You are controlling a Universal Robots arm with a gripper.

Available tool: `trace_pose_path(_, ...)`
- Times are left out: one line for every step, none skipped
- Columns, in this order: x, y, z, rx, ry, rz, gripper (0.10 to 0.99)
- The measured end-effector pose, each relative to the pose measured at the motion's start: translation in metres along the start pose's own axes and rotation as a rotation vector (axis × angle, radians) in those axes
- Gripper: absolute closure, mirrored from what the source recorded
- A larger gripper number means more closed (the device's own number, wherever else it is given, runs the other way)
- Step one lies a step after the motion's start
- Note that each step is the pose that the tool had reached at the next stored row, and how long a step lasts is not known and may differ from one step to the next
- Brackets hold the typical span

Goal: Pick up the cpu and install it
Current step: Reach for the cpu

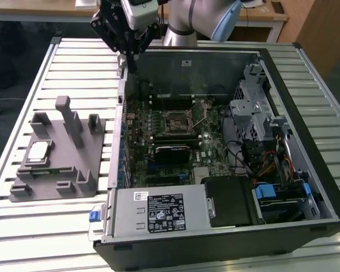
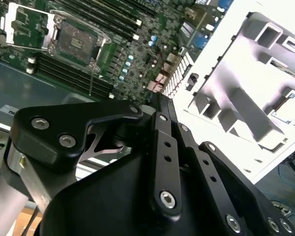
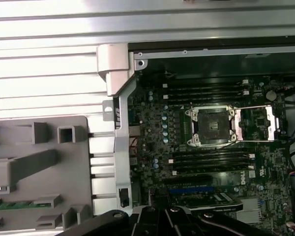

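On the exterior view's left, the cpu (image 1: 38,151) lies flat in a pocket of the grey tray (image 1: 96,182) on the slatted table (image 1: 79,62). Well apart from it, the gripper (image 1: 130,55) hangs over the tray-side wall of the open computer case (image 1: 215,71), its fingers pressed together on nothing. Further right, the motherboard's socket (image 1: 176,122) lies open.
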State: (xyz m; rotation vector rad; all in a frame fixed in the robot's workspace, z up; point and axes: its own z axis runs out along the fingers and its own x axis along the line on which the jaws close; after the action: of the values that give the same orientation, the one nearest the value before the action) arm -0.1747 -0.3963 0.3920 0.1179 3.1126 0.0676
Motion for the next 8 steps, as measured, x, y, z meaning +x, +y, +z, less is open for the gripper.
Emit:
trace_pose_path(0.0031,0.0,0.0,0.0,0.0,0.0,0.98)
trace_pose_path(0.0061,0.0,0.0,0.0,0.0,0.0,0.98)
trace_pose_path(0.009,-0.0001,0.0,0.0,0.0,0.0,0.98)
trace_pose_path(0.012,-0.0002,0.0,0.0,0.0,0.0,0.98)
trace_pose_path(0.0148,-0.0003,0.0,0.0,0.0,0.0,0.98)
trace_pose_path(0.0178,-0.0005,0.0001,0.0,0.0,0.0,0.98)
trace_pose_path(0.0207,-0.0006,0.0,0.0,0.0,0.0,0.98)
trace_pose_path(0.0237,-0.0008,0.0001,0.0,-0.0001,0.0,0.98)
